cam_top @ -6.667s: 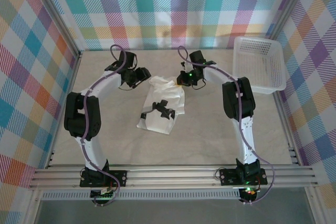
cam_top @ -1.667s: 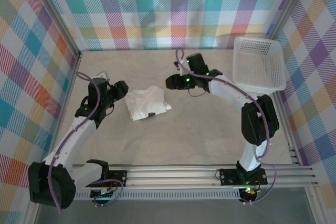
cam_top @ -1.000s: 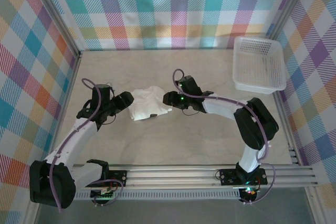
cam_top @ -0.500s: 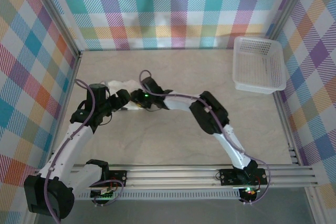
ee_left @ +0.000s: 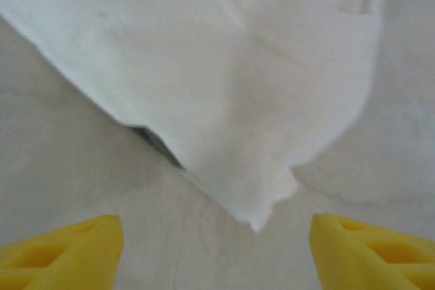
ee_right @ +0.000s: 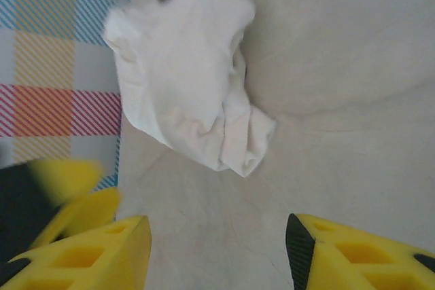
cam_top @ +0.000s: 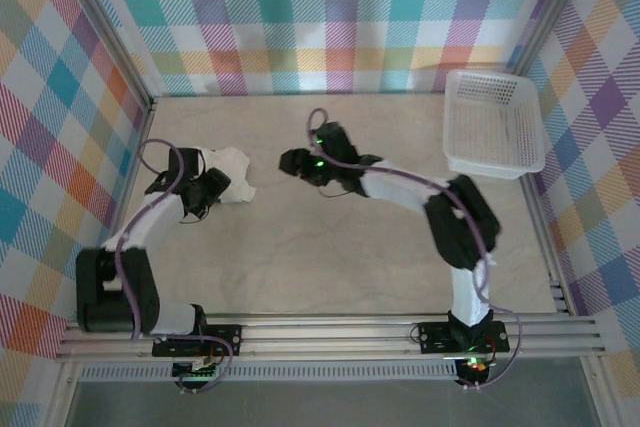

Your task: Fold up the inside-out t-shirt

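White t-shirt [ee_left: 238,86] loose between wide, empty left end effector [ee_left: 216,227] and right end effector [ee_right: 217,230]

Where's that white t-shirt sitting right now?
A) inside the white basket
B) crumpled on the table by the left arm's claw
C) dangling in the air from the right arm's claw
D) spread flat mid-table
B: the t-shirt lies bunched on the table just ahead of the left claw, far from the basket.
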`<action>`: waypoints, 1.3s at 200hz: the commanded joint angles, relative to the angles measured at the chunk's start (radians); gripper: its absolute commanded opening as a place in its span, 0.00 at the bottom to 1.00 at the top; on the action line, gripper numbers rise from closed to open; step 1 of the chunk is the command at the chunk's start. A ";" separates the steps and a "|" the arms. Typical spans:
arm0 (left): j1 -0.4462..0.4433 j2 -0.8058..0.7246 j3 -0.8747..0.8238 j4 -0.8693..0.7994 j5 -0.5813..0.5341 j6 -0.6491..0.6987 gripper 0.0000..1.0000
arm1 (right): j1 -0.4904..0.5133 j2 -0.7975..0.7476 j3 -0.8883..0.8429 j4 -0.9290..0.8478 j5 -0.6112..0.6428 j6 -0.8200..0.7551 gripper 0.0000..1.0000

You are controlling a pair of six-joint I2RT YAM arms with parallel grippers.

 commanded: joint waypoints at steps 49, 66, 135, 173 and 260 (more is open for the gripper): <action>0.067 0.436 0.289 0.182 -0.067 -0.050 0.47 | -0.022 -0.281 -0.226 -0.103 0.041 -0.087 0.57; 0.119 0.528 0.407 0.133 -0.085 -0.008 0.41 | -0.040 -0.315 -0.215 -0.148 0.050 -0.094 0.57; 0.233 0.942 1.026 -0.100 -0.004 0.152 0.40 | -0.094 -0.351 -0.133 -0.290 0.043 -0.159 0.58; 0.249 1.056 1.270 -0.170 0.031 0.187 0.44 | -0.130 -0.385 -0.130 -0.349 0.027 -0.162 0.59; 0.124 -0.041 0.136 0.274 -0.092 0.136 0.58 | -0.370 -0.846 -0.605 -0.137 0.611 -0.609 0.99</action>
